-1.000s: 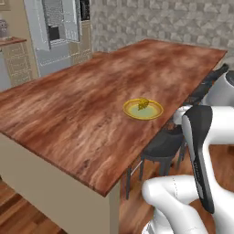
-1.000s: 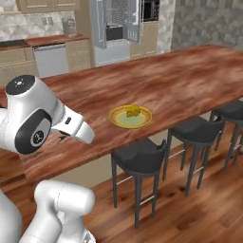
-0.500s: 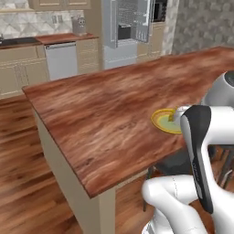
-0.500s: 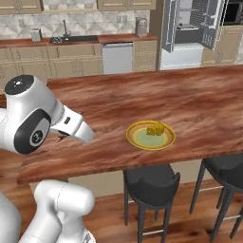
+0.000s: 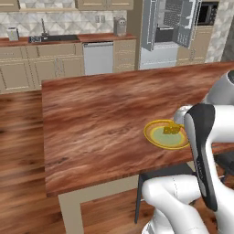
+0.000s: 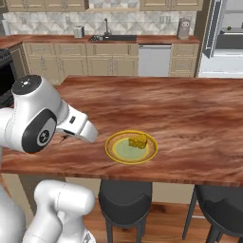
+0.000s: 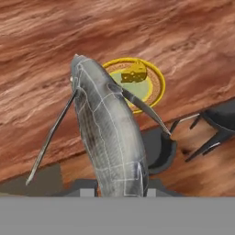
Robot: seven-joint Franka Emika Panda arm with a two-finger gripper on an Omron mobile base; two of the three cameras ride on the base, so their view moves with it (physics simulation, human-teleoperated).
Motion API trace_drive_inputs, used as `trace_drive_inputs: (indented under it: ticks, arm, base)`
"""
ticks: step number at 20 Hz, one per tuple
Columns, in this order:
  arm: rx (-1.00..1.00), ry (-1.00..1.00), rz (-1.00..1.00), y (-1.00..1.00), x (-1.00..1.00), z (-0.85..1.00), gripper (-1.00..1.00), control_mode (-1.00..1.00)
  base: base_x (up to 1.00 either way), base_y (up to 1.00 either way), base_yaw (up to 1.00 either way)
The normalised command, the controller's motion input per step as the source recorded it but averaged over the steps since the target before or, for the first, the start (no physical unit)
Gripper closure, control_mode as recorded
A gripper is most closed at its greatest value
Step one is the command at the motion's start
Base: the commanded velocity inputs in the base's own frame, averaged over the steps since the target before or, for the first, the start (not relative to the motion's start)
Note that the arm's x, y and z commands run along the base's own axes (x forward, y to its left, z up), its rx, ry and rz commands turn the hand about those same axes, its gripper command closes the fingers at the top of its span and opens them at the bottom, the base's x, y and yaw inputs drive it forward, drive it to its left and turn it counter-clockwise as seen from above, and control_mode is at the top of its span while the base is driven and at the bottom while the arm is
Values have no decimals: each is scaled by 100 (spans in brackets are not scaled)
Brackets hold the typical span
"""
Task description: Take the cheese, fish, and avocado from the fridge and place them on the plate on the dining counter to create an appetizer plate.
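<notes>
Grey and pale, the fish (image 7: pixel 110 133) hung from the claw (image 7: pixel 114 193), whose jaws were nearly closed around its tail end; the head pointed away from the hand, toward the plate (image 7: pixel 156 85). The fish looked slender and elongated, with thin fins trailing to either side. The yellow plate (image 6: pixel 114 151) stood on the reddish-brown wood worktop (image 6: pixel 180 109), near the long edge lined with dark stools (image 6: pixel 124 195), and already carried the cheese (image 6: pixel 138 141), a speckled yellow wedge. No avocado was visible on the plate. The step in hand appeared to be delivery of the fish, the second item. The next move would call for bringing the claw over the bare part of the plate beside the cheese, lowering, and opening. The fridge (image 5: pixel 167 32) stood open beyond the far edge.
</notes>
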Motion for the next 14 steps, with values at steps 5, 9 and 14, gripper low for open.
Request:
trace_drive_inputs:
  ticks: [5,9,14]
  arm:
    - [0,3,36,-42,66,-48,100,-100]
    - [0,6,21,-2,74,-84,100,-100]
    - [-1,5,9,17,76,-79,100,-100]
  base:
    - [0,0,0]
    - [0,0,0]
    - [0,0,0]
